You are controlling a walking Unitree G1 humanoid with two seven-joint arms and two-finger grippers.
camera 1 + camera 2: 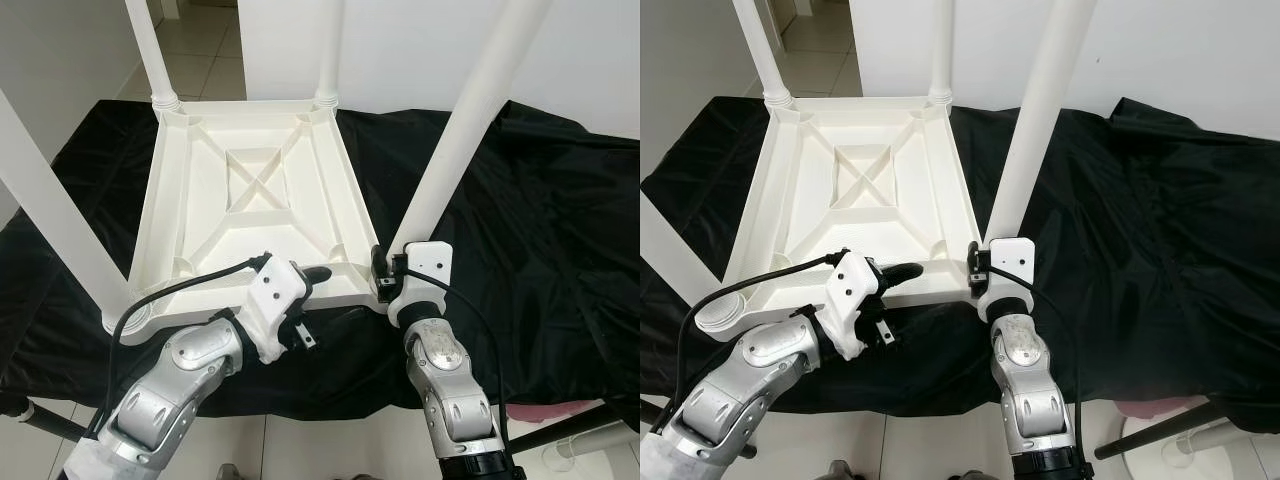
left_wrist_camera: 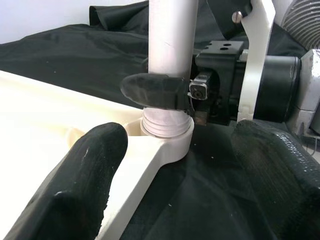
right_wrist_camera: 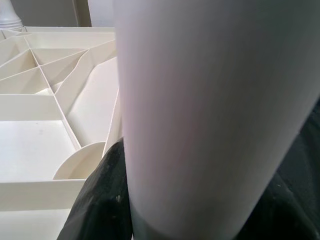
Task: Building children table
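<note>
A white plastic children's table (image 1: 250, 200) lies upside down at centre frame on a black cloth (image 1: 540, 220). Its near-right leg (image 1: 455, 140) stands in its corner socket, with the right gripper (image 1: 385, 270) jaws closed around its base. The left gripper (image 1: 310, 285) jaws gape open, straddling the table's near edge, holding nothing.
</note>
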